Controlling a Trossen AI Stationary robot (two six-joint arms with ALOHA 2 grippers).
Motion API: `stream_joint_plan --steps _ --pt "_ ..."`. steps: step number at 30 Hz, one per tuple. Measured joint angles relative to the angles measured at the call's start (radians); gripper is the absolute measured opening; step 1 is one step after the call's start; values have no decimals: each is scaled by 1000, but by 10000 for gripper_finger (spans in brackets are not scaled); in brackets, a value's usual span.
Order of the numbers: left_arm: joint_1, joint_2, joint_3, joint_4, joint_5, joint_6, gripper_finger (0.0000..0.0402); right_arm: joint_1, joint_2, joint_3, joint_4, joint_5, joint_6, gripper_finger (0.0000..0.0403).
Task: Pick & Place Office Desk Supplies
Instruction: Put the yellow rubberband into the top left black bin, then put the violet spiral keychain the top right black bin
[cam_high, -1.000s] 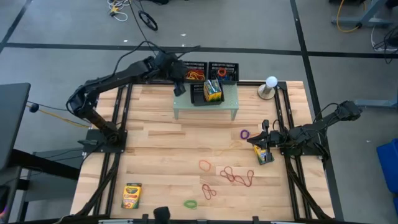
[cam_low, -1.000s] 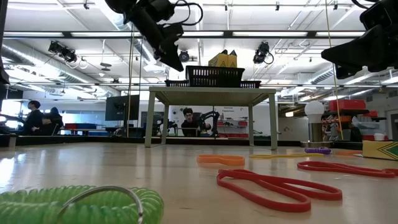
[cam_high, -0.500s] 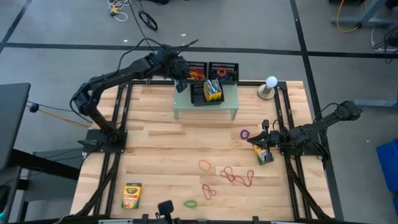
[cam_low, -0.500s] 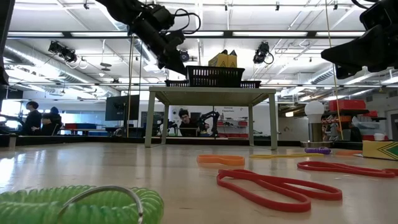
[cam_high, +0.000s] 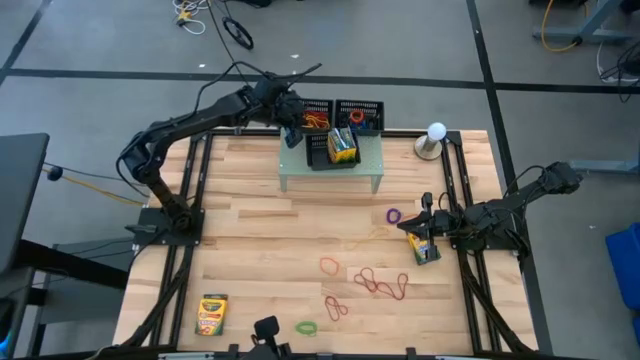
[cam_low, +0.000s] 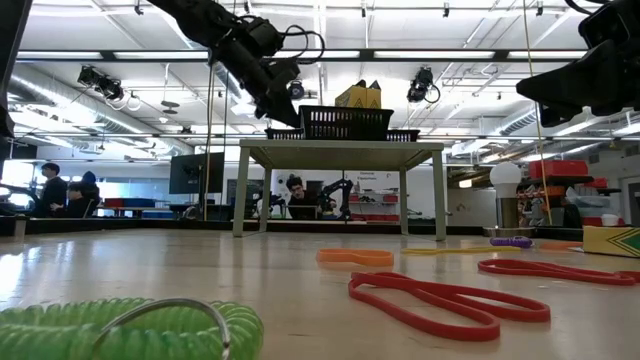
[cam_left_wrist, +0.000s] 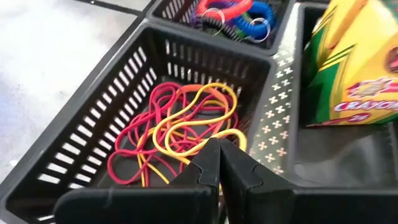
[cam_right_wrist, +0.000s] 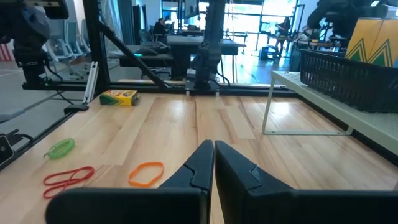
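We see our left claw (cam_left_wrist: 217, 163) clenched on nothing above the tray (cam_left_wrist: 93, 124) of red and yellow rubber bands (cam_left_wrist: 180, 134). Our right claw (cam_right_wrist: 213, 163) is also clenched empty, well above the counter (cam_high: 250, 250), beside a crayon box (cam_high: 424, 247). More bands (cam_high: 380, 284) lie loose nearby.

place: robotics lab, open-plan hall
ceiling: exposed ducts (cam_low: 60, 85), hanging lights (cam_low: 420, 85)
floor: grey concrete (cam_high: 100, 40), loose cables (cam_high: 235, 30)
background: people at desks (cam_low: 50, 190), monitors (cam_low: 195, 172)
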Motion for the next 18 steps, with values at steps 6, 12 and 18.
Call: stream_joint_plan --steps 6,12,18 --pt "0 9 0 26 -24 0 8 0 0 0 0 -3 0 25" --pt "-3 -39 -3 32 -30 37 6 0 0 0 0 -3 0 25" --pt "-103 -208 -136 129 7 29 5 0 0 0 0 -3 0 25"
